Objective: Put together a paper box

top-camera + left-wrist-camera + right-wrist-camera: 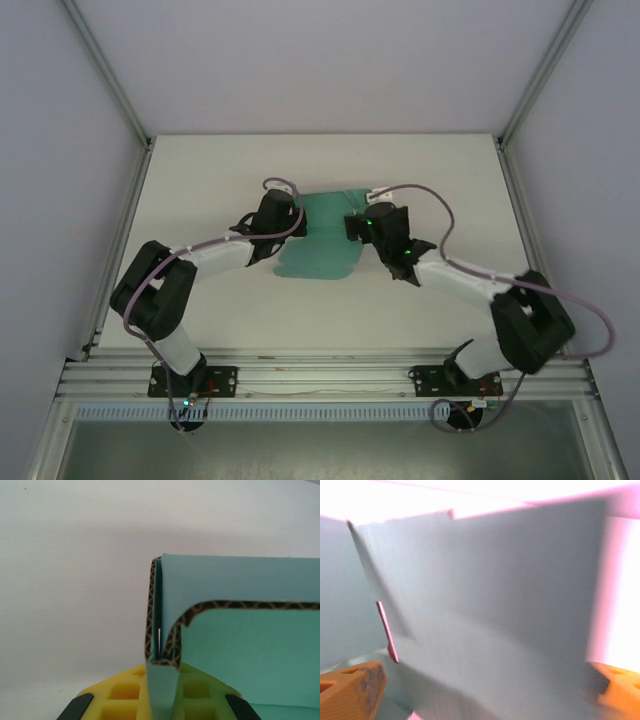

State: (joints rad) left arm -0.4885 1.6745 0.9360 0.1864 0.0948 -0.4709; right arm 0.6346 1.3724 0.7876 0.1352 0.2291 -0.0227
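Paper box point(322, 250) (green, half folded) sits mid worktop point(430, 180) between both arms. Left gripper point(288, 215) pinches its folded edge tight; right gripper point(354, 224) stands wide open around one side.

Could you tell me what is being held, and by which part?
The left gripper pinches the teal-green card box by a folded flap's edge; the right gripper is open.
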